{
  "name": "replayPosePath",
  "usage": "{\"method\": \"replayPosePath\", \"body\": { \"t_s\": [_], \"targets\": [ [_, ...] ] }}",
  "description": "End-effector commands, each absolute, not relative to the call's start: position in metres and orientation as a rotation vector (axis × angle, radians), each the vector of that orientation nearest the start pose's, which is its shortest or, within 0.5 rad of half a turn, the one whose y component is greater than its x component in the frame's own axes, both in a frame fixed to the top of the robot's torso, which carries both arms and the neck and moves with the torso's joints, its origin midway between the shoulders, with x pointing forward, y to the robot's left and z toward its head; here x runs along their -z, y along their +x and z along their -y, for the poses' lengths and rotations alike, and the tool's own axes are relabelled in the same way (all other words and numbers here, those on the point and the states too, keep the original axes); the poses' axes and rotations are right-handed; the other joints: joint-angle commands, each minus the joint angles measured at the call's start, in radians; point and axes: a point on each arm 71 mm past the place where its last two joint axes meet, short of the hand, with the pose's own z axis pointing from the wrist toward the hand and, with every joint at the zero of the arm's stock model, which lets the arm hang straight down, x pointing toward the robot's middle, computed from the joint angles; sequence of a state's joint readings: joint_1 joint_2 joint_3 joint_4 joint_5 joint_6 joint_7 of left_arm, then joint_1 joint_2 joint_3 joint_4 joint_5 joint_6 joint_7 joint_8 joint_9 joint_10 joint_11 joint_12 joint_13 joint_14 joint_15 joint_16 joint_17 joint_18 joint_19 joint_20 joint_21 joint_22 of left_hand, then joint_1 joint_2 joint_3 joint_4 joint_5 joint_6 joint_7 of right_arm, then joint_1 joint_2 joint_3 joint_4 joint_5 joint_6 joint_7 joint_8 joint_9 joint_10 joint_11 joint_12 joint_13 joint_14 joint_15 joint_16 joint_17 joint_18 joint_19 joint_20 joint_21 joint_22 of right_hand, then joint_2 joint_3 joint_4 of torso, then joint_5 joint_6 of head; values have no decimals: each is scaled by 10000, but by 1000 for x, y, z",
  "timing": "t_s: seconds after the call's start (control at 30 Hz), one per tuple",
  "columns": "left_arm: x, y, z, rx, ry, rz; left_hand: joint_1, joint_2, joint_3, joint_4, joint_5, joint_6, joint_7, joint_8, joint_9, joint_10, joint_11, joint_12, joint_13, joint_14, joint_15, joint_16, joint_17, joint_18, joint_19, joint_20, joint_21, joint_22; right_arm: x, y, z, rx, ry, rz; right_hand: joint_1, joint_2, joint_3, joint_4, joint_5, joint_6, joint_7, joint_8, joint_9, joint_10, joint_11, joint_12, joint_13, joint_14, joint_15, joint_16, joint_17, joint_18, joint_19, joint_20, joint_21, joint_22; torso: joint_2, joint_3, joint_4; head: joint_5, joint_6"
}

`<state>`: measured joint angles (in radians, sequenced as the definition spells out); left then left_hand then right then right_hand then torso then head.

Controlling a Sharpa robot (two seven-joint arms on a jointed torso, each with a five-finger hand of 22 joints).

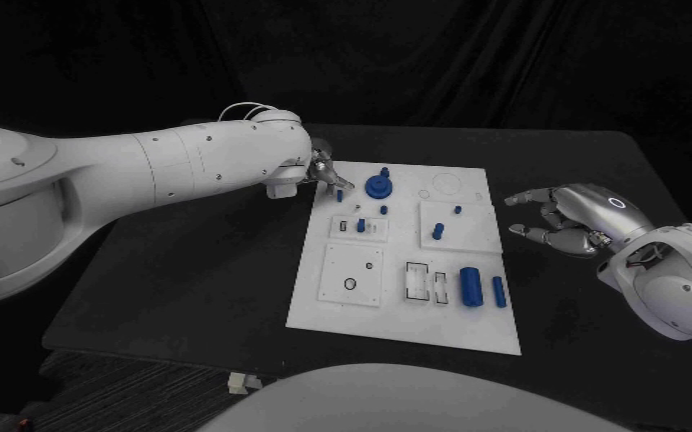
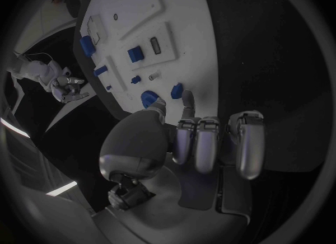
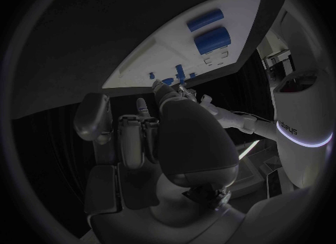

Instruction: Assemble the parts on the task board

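Right hand (image 1: pixel 577 218) is seen well above the black bench (image 1: pixel 202 272), just beside the right edge of the task board (image 1: pixel 361 327); its fingers are spread apart and nothing is held in them.

On the near part of the board two blue cylinders are lying flat side by side, a thick one (image 1: pixel 470 286) and a thinner one (image 1: pixel 499 291). The long axis of both runs from the near edge towards the far edge. Just left of them, pale rectangular slots (image 1: pixel 418 282) are found, and further left a square plate with a small ring (image 1: pixel 351 283) on it.

In the middle of the board, small blue pegs (image 1: pixel 437 234) are standing upright in their plates.

At the far part, a blue round part with a stem (image 1: pixel 378 187) is standing, the stem pointing up.

Left hand (image 1: pixel 307 174) is placed at the far left corner of the board. A small blue part (image 2: pixel 176 91) is seen just at its fingertips (image 2: pixel 187 97); it is not gripped.
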<state>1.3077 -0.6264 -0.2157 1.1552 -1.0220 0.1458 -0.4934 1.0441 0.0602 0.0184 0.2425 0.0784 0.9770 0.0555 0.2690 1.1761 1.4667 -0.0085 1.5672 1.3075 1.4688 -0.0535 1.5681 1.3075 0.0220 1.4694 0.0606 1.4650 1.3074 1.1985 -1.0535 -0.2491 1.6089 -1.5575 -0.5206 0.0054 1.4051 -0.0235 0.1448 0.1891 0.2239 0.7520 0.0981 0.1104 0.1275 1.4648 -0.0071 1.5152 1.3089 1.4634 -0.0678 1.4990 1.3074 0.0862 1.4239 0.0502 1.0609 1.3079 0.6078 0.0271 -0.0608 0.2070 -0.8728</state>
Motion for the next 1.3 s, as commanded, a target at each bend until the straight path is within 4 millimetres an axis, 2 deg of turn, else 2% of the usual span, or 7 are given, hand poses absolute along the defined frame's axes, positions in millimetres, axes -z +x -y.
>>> {"method": "replayPosePath", "body": {
  "t_s": [0.03,0.27,1.13,1.23,1.3],
  "targets": [
    [248,534,-222,2249,-2066,-23552,147,-3,5,-100,74,-85,-4,35,20,1041,-7,36,2633,1020,-21,27,2633,76,278,-37,-54,2232,235,427,275,-5657,-2587,-16271,-49,54,11,50,91,81,2,-64,-12,529,74,-55,2022,871,56,-47,1954,66,-75,-14,-79,1385,-6,1,14,-17,2],
    [249,534,-220,2315,-1990,-23605,363,67,30,-275,368,-156,3,31,24,1041,0,36,2633,1020,-13,27,2633,79,266,-25,-77,2231,235,426,275,-5652,-2581,-16283,-49,54,11,50,91,81,2,-64,-12,529,74,-55,2022,871,56,-47,1954,66,-75,-14,-79,1385,-4,3,15,-30,2],
    [254,533,-218,2237,-1892,-23863,704,248,242,-576,545,-228,-1,-37,-50,1041,2,36,2633,1020,-6,27,2633,94,226,-16,-146,2215,233,425,274,-5770,-2611,-16115,9,68,55,29,201,136,2,-67,-23,501,69,-93,1984,874,49,-43,1959,66,-70,-19,-87,1387,-7,3,3,-60,2],
    [254,532,-217,2246,-1885,-23876,813,271,330,-704,750,-237,-10,-58,-81,1041,-4,36,2633,1020,-9,27,2633,96,222,-19,-155,2214,233,425,274,-5775,-2611,-16109,14,69,59,27,211,141,2,-67,-24,499,68,-97,1981,873,49,-45,1957,65,-68,-20,-81,1389,-4,3,10,-68,2],
    [255,532,-217,2261,-1880,-23876,931,281,448,-850,1159,-259,-21,-90,-120,1041,-14,36,2633,1020,-17,27,2633,99,214,-26,-169,2212,233,425,274,-5774,-2611,-16111,23,68,65,23,229,148,2,-68,-25,490,69,-108,1970,873,48,-49,1954,65,-68,-20,-86,1388,-4,1,7,-71,2]
  ]
}}
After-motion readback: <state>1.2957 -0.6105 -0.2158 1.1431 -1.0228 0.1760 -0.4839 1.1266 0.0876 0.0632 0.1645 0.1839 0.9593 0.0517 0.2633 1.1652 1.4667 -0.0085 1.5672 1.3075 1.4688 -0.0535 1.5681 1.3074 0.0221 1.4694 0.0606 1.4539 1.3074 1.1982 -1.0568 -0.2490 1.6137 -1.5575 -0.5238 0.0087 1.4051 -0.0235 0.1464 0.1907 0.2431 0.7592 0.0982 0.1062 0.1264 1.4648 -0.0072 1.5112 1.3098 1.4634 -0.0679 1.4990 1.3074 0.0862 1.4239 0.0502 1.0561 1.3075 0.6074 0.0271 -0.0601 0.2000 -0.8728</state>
